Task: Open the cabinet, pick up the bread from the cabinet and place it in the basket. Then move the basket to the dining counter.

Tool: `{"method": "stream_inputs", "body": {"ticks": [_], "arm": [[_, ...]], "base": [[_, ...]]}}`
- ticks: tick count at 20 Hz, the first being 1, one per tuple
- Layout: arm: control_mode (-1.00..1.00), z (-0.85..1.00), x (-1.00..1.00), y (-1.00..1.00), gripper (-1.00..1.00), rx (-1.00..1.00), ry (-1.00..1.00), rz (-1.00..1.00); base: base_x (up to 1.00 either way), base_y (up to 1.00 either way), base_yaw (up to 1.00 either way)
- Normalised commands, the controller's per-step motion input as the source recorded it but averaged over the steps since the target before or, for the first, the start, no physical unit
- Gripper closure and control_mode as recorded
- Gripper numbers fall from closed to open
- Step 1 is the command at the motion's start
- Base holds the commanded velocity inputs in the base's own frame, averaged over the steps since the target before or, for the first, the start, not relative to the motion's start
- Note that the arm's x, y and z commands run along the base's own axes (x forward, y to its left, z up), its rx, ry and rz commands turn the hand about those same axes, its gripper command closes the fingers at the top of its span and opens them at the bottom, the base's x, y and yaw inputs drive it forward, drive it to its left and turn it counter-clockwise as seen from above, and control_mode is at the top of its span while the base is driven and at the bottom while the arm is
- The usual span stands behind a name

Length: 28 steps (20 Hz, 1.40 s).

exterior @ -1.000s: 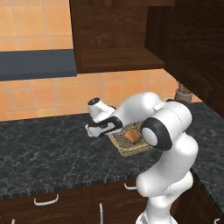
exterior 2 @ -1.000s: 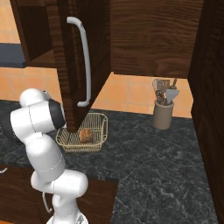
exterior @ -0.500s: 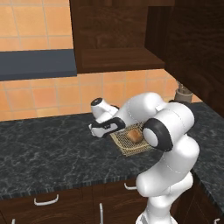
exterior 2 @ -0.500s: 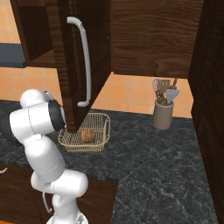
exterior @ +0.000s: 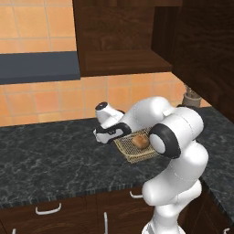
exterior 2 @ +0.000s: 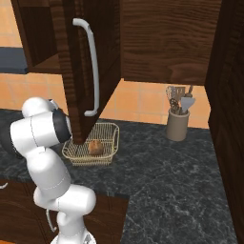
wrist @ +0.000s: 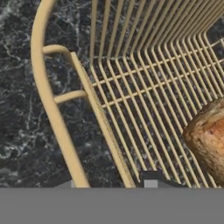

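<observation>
**Two steps done, basket transfer pending**

Bread [exterior 2: 96, 147] inside basket [exterior 2: 107, 129] on black granite counter [exterior 2: 181, 171], below open cabinet [exterior 2: 71, 62]. Gripper [exterior: 111, 133] at basket's left rim; jaw state impossible to tell. Next, by judgement: secure rim grip, lift level, carry to dining counter.

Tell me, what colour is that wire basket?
Golden yellow; the basket shows best in the hand view.
</observation>
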Motion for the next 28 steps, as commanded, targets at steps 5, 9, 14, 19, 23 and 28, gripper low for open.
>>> {"method": "stream_inputs", "body": {"ticks": [5, 9, 14, 19, 23, 28], "arm": [[-1.0, 0.3, -0.12, -0.01, 1.0, -0.02, 0.0, 0.0], [-1.0, 0.63, -0.22, 0.0, 1.0, -0.07, 0.0, 0.0], [-1.0, 0.63, -0.33, 0.0, 1.0, -0.11, 0.03, 0.06], [-1.0, 0.45, -0.34, 0.0, 1.0, -0.16, 0.1, 0.15], [-1.0, 0.43, -0.24, 0.0, 1.0, -0.17, 0.15, 0.19], [-1.0, 0.35, -0.2, 0.03, 1.0, -0.14, 0.1, 0.26]], "base": [[0.0, 0.0, 0.0], [0.0, 0.0, 0.0], [0.0, 0.0, 0.0], [0.0, 0.0, 0.0], [0.0, 0.0, 0.0], [0.0, 0.0, 0.0]]}}
